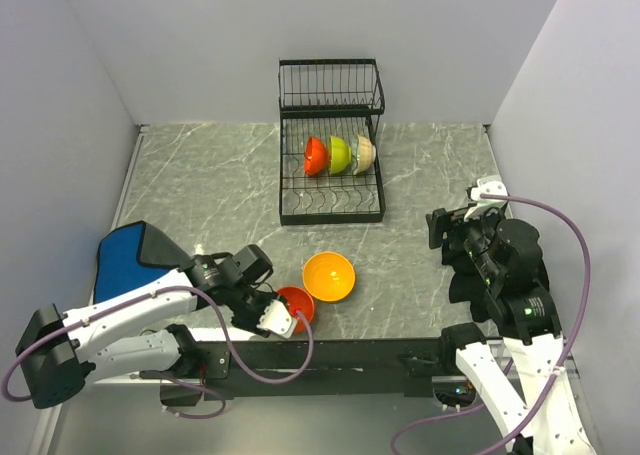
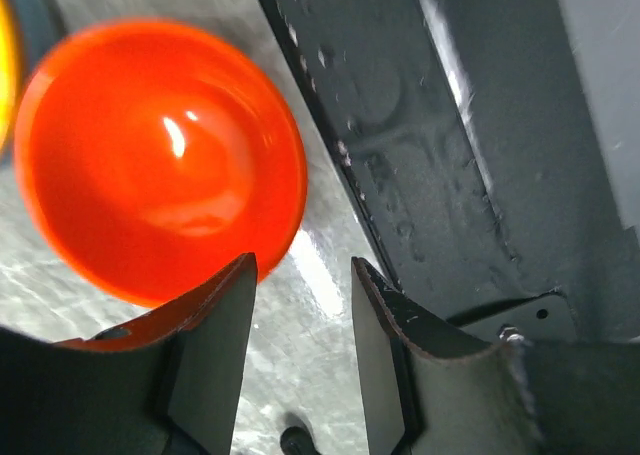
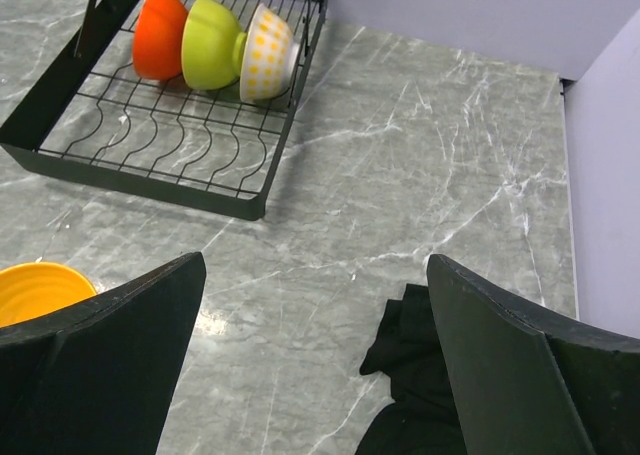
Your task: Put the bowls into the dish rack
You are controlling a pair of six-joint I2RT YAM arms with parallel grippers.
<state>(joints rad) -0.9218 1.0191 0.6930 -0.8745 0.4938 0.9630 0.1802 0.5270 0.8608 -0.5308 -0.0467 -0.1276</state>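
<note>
Left wrist view: your left gripper [image 2: 303,263] is hanging part-open, empty, beside glossy red-orange round bowl [image 2: 160,155]. Prob. light, stiff, slick, so pinch rim, one finger inside.

Red bowl [image 2: 160,165] blurred in the left wrist view, its near rim hidden behind the left finger [image 2: 215,365]; orange bowl [image 2: 5,75] cut off by the edge

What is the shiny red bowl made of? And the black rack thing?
The red bowl looks like glazed ceramic or hard plastic: it is smooth and glossy, with bright glints of light. The look can't settle which. The dish rack looks like thin metal wire coated matte black: slim dark bars you can see between.
</note>
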